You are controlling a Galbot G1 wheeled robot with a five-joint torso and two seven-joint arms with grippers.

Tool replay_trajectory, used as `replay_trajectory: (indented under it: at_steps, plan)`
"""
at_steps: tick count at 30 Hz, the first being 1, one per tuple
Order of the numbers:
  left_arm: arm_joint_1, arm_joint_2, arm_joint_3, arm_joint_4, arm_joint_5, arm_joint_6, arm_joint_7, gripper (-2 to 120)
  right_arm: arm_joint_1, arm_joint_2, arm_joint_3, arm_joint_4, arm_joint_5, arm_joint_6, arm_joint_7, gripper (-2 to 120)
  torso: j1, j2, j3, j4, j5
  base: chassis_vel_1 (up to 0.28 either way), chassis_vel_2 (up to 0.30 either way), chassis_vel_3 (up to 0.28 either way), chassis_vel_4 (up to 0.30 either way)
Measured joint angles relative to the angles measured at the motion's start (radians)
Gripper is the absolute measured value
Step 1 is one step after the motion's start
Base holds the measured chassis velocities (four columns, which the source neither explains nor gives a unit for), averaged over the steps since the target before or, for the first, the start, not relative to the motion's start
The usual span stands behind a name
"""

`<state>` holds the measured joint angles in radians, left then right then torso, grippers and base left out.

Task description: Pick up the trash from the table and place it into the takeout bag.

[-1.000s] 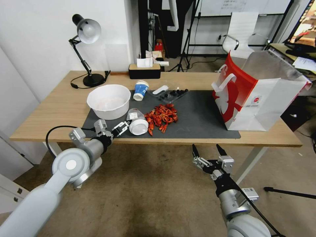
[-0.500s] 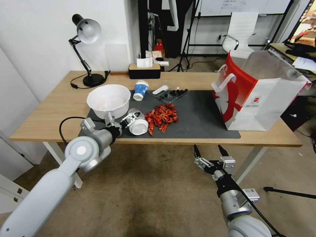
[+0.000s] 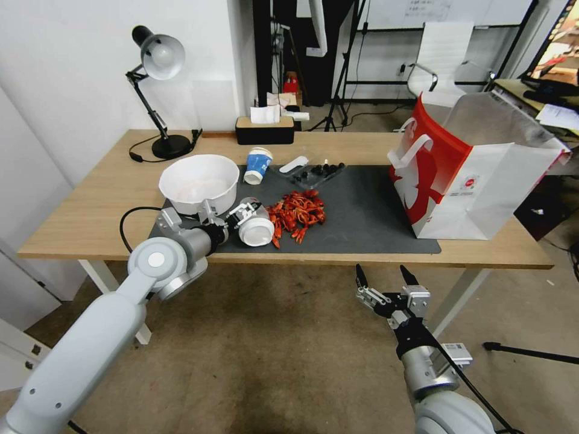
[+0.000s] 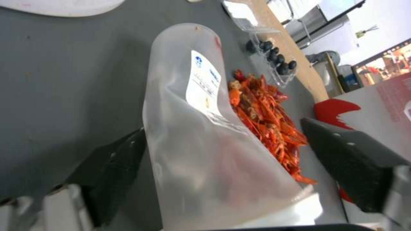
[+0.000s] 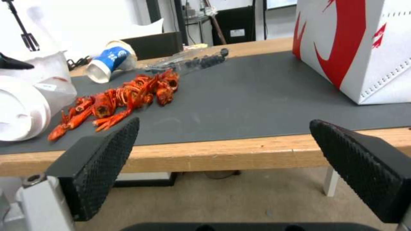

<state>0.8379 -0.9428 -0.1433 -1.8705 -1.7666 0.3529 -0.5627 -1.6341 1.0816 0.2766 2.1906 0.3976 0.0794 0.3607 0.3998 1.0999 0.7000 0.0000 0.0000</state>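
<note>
Left gripper straddles the white-lidded clear cup lying on the mat, jaws spread, not clamped. Right gripper hangs released in front of the table.

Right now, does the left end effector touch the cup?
Cannot tell. Left wrist view: left end effector open around cup; one finger borders it, contact unclear.

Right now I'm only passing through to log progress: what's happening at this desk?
The left gripper is open around a white-lidded clear cup lying on its side on the dark mat, beside red shell scraps. The right gripper waits open in front of the table edge. The takeout bag stands open.
</note>
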Motion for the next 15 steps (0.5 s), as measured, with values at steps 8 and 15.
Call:
replay_trajectory:
  at_steps: [8,15]
  plan:
    - [-0.011,-0.001,0.002,0.018,-0.013,-0.004,-0.021,66,-0.002,0.004,0.0,-0.006,0.0,0.004,0.0,100,0.0,0.0,0.0,0.0,0.0,0.0,0.0,0.0,0.0]
    - [0.0,0.002,-0.008,0.019,-0.014,-0.009,-0.021,40,0.002,0.001,-0.001,-0.007,-0.001,0.005,0.0,100,0.0,0.0,0.0,0.0,0.0,0.0,0.0,0.0,0.0]
